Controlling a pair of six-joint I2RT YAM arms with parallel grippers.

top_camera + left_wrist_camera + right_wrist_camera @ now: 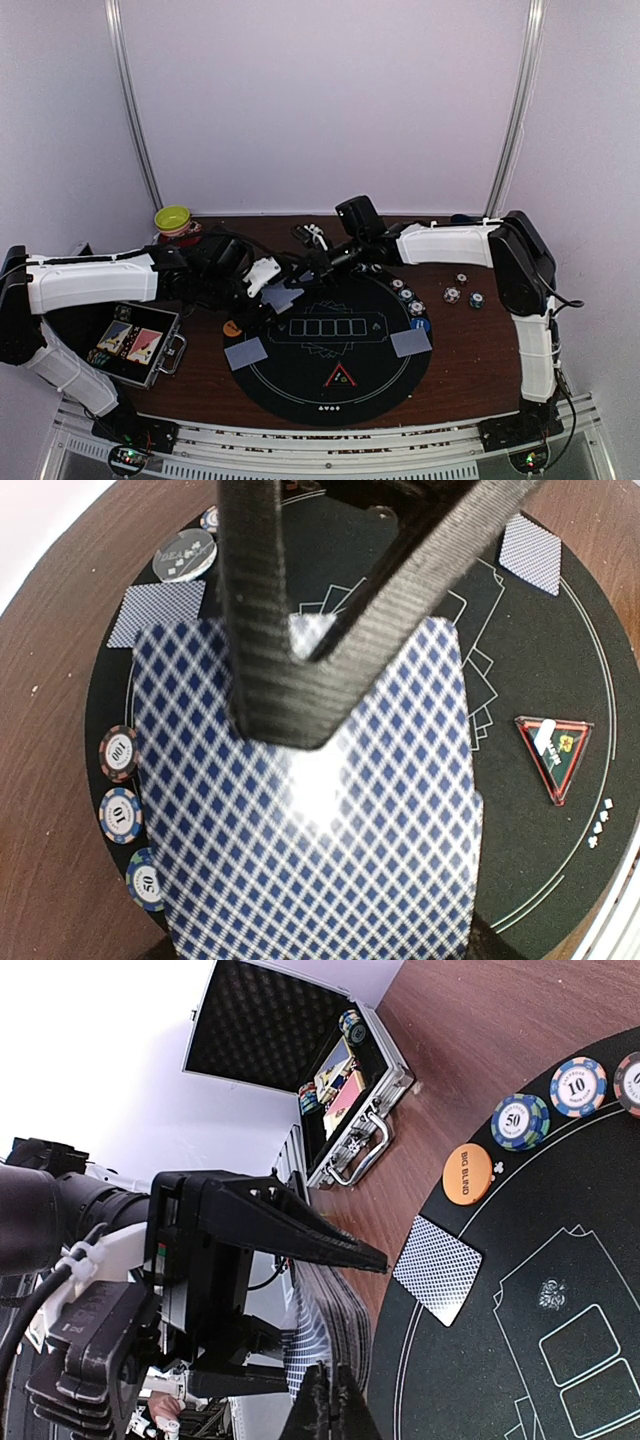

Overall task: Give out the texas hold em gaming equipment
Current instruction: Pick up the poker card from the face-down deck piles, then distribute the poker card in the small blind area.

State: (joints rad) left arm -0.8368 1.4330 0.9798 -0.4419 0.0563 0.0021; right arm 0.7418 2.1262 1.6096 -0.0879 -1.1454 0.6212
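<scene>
Deck of cards (320, 830) held above the round mat (300, 385), at its far-left rim.
The deck was clamped in the left gripper (278, 292); the right gripper (325, 1402) was fully closed at the deck's edge (whether on a card could not be told). One dealt card (246, 353) was seen on the mat's left.

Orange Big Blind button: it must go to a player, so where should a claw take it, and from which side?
Grip the orange button by its rim, across its width, coming straight down from above. It lies flat on the black mat, so from the side there is little to pinch; being round, any width should do. Stay clear of the face-down card nearby.
</scene>
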